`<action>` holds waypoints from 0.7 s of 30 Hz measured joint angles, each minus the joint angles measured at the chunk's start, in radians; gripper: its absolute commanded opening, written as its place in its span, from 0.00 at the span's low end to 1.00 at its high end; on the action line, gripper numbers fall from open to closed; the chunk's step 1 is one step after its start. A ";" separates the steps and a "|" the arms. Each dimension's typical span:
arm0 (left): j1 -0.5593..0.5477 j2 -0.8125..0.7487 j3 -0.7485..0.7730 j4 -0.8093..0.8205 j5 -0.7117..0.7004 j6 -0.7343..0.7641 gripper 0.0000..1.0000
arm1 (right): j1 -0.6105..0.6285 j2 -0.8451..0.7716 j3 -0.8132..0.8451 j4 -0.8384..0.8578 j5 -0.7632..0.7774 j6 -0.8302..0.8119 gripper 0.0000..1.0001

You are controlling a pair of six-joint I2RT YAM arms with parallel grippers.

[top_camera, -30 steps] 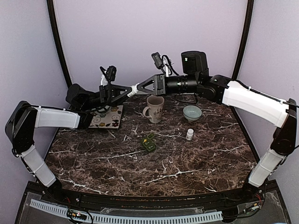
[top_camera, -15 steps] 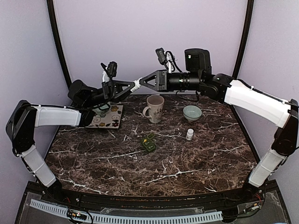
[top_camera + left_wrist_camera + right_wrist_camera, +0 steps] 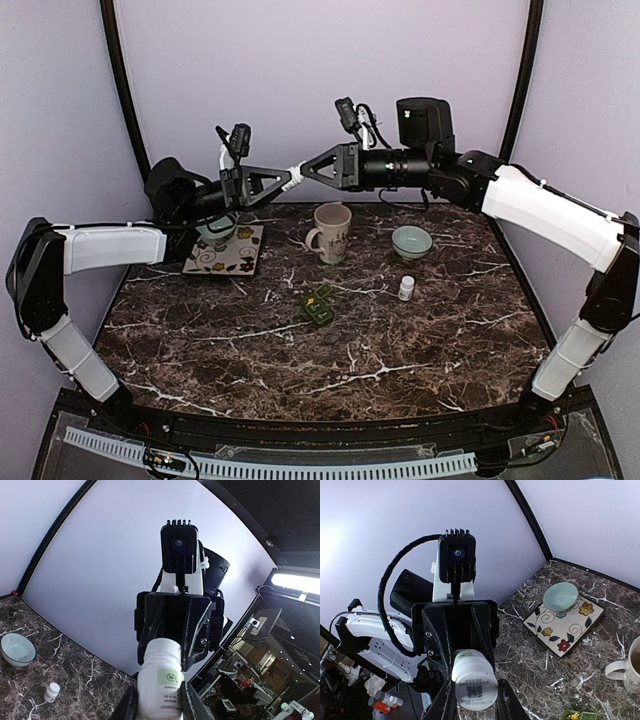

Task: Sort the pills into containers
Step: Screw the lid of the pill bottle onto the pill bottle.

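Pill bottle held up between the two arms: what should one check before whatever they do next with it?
1. Hold of the left gripper on the pill bottle: ok, shut on its body.
2. Hold of the right gripper: ok, shut on the bottle's cap end.
3. The cap removed: not ok, it sits on the bottle.
4. The mug, the right bowl and the left bowl on its floral tile upright, mouths open: ok.
5. Bottle lined up over a container: cannot tell; it hangs level in the air near the mug.
6. Pills inside the bottle: cannot tell, its wall is opaque.
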 measured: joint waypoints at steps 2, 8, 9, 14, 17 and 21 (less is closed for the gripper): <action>0.000 -0.001 0.002 -0.011 -0.004 0.018 0.02 | -0.002 0.002 0.000 0.001 -0.001 0.006 0.00; -0.009 -0.010 0.007 -0.075 -0.045 0.088 0.03 | -0.017 0.016 0.009 0.005 -0.007 0.035 0.00; -0.013 -0.014 0.007 -0.087 -0.055 0.101 0.03 | -0.020 0.018 0.011 0.005 -0.007 0.041 0.00; -0.024 -0.042 0.021 -0.161 -0.109 0.175 0.03 | -0.027 0.030 0.034 0.011 -0.012 0.066 0.00; -0.029 -0.056 0.044 -0.223 -0.138 0.231 0.03 | -0.034 0.040 0.055 0.014 -0.014 0.079 0.00; -0.032 -0.079 0.072 -0.317 -0.163 0.315 0.03 | -0.037 0.050 0.075 0.015 -0.015 0.102 0.00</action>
